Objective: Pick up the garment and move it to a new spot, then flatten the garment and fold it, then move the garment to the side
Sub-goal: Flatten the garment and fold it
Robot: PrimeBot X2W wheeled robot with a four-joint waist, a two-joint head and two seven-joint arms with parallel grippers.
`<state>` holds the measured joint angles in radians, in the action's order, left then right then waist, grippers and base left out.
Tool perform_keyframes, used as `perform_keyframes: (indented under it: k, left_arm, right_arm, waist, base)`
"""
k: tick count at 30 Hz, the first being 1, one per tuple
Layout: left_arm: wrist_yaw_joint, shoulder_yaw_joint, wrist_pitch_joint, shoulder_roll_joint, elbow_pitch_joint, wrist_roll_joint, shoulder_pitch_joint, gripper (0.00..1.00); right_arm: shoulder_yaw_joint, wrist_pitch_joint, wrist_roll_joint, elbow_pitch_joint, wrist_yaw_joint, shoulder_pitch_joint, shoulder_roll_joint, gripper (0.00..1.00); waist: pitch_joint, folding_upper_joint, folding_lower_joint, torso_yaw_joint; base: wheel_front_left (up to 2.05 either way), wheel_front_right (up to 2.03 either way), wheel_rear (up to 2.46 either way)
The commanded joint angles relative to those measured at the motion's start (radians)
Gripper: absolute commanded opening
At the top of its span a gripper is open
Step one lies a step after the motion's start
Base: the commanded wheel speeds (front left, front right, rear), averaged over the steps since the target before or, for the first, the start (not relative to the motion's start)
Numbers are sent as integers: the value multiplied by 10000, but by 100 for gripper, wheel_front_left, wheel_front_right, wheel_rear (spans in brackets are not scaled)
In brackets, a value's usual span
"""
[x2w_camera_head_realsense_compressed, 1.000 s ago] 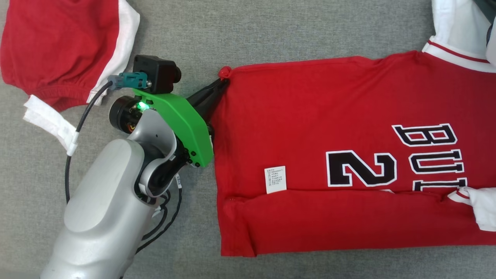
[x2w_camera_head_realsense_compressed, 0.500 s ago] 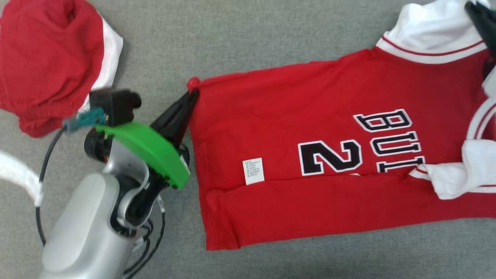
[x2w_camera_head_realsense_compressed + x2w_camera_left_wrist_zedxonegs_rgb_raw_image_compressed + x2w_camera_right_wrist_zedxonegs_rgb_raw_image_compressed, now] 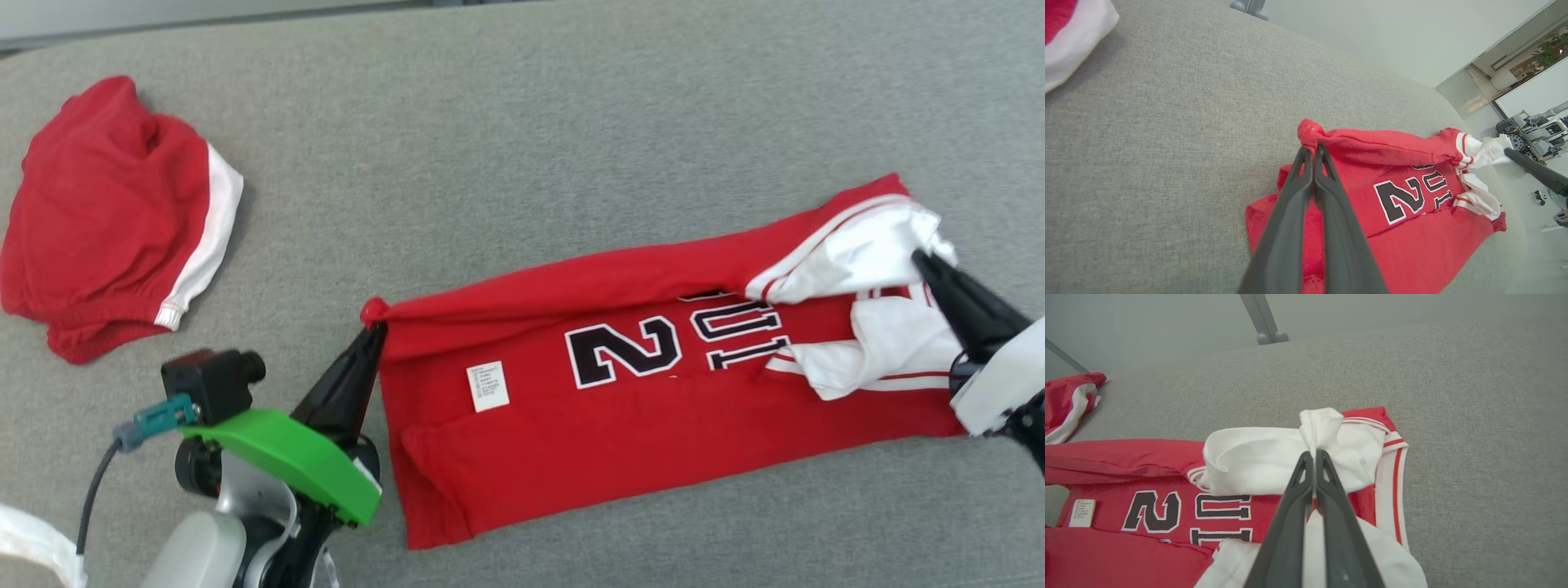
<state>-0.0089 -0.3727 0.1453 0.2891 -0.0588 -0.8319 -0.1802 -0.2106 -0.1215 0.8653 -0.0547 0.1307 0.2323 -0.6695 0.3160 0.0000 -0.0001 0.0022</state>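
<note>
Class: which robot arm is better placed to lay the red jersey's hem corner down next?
Left. The left gripper is shut on that corner of the red fabric basketball jersey; the right gripper pinches its white sleeve at the far end.

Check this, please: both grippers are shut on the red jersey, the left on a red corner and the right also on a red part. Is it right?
Not quite. The right gripper is shut on a white part of the jersey, not a red one, as the right wrist view shows. The left gripper is indeed shut on a red corner.
</note>
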Motion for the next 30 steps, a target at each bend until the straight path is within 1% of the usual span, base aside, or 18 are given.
perform_keyframes:
  k: [1,4,6,10,11,12,13,14,18,20,22,23,25,27,30]
  left_arm:
    - [23,28,-79,68,-6,-117,279,0]
    - [8,44,-248,132,88,-155,737,0]
    - [-2,39,-375,224,123,0,869,0]
    - [-134,-143,-544,216,248,160,1056,0]
    - [-187,-221,-559,203,315,196,1086,16]
    - [-277,-331,-639,203,408,303,1110,38]
    - [-299,-377,-718,216,506,413,1124,84]
    - [-289,-425,-813,230,657,542,1177,100]
    - [-63,-735,-1342,402,1432,1413,1429,100]
    - [79,-951,-1514,565,1699,1878,1646,100]
    - [476,-782,-1944,585,1763,2117,1907,100]
    - [823,-564,-2332,576,1731,2257,2041,100]
    - [1400,-138,-3174,356,1594,2410,2343,100]
    - [1750,189,-3715,103,1380,2502,2558,100]
    - [2104,615,-4049,-218,1091,2810,2597,100]
  right_arm:
    - [34,16,-135,-42,0,-231,137,0]
    - [-2,14,-303,-227,0,-471,487,0]
    - [29,44,-392,-299,0,-568,601,0]
    - [112,-28,-545,-457,0,-730,752,0]
    - [110,-49,-630,-526,0,-737,753,0]
    - [102,-83,-729,-657,0,-769,785,5]
    - [39,-81,-856,-716,0,-784,797,51]
    - [35,-27,-1065,-852,0,-773,789,100]
    - [-104,-1,-1563,-1153,0,-753,926,100]
    - [-95,-86,-1669,-1146,-1,-848,863,100]
    - [97,-133,-1754,-1052,-1,-915,783,100]
    - [265,-187,-1742,-978,-1,-960,782,100]
    - [602,-345,-1775,-852,-1,-1050,759,100]
    - [1021,-646,-1779,-756,-1,-1072,820,100]
    - [1308,-1247,-2166,-763,0,-818,838,100]
  waist:
    - [-505,0,1,-486]
    - [-618,0,1,-540]
    - [-659,0,1,-526]
    - [-709,0,1,-460]
    - [-714,0,1,-451]
    - [-728,0,1,-440]
    - [-741,0,1,-433]
    - [-750,0,1,-434]
    - [-831,0,1,-460]
    - [-882,0,1,-504]
    - [-931,0,1,-530]
    - [-941,0,1,-536]
    - [-930,0,1,-518]
    - [-848,0,1,-474]
    - [-657,0,1,-371]
  base:
    - [0,0,0]
    - [0,0,0]
    - [0,0,0]
    - [0,0,0]
    - [0,0,0]
    - [0,0,0]
    - [0,0,0]
    - [0,0,0]
    - [0,0,0]
    - [0,0,0]
    - [0,0,0]
    - [0,0,0]
    - [0,0,0]
    - [0,0,0]
    - [0,0,0]
